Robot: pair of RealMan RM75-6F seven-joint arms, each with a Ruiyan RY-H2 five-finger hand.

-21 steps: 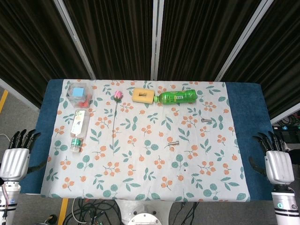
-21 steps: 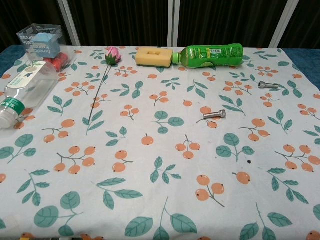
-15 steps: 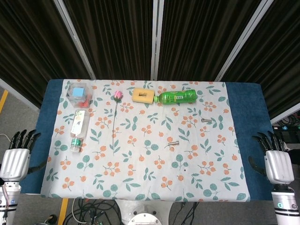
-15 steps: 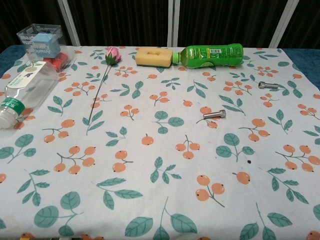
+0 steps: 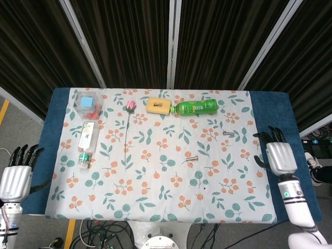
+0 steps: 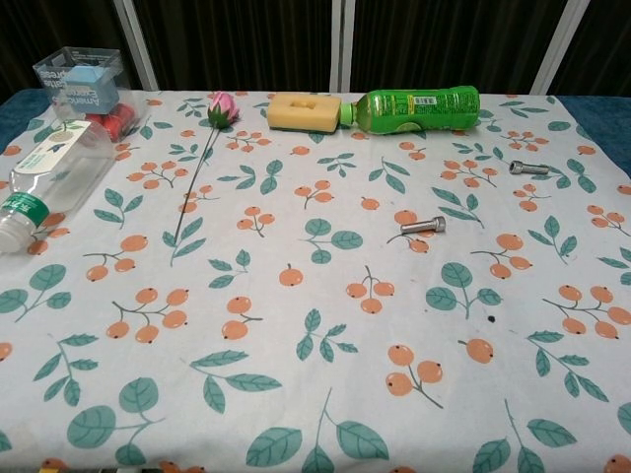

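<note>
A small steel bolt (image 5: 227, 133) lies flat on the bench's (image 5: 155, 207) floral cloth, near the right edge, its long axis running left to right; the left end is the head. Just beside it, over the cloth's right border, the right robot hand (image 5: 280, 156) hovers palm down, fingers spread and pointing away toward the curtain, holding nothing. The left robot hand (image 5: 16, 179) hangs off the bench's near left corner, fingers likewise spread and empty. A second bolt (image 5: 190, 158) lies nearer the middle.
</note>
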